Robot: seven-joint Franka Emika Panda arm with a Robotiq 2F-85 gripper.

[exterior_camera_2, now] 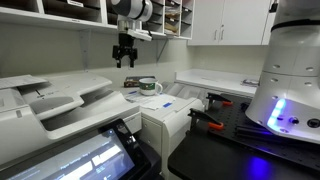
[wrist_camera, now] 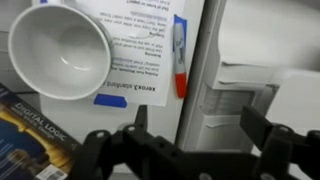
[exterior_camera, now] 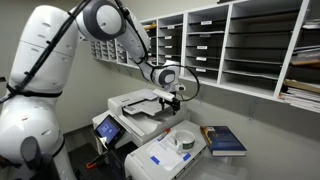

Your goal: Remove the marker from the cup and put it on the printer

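- The marker [wrist_camera: 180,50] is out of the cup. It lies flat on the flat white unit [exterior_camera: 160,158], just right of the label sheet [wrist_camera: 140,50] and near the unit's right edge.
- In the wrist view its long axis runs up and down the picture, roughly parallel to that edge. The red end points down the picture, toward you.
- The cup [wrist_camera: 58,50] stands well left of it, open side up, and looks empty. The blue book [wrist_camera: 30,130] lies below the cup.
- The first exterior view also shows the marker beside the label sheet.
- Your gripper [wrist_camera: 197,130] hangs in the air with its jaws spread apart and nothing between them.
- By my reading, taking the marker out of the cup is done but the delivery is not, because the marker is not on the printer [exterior_camera: 135,105].
- The next move calls for coming straight down over the marker. Your jaws open left to right, so they cross its axis and little wrist turn should be needed.
- Centre the jaws on the barrel, close, lift, and carry it left to the printer top.
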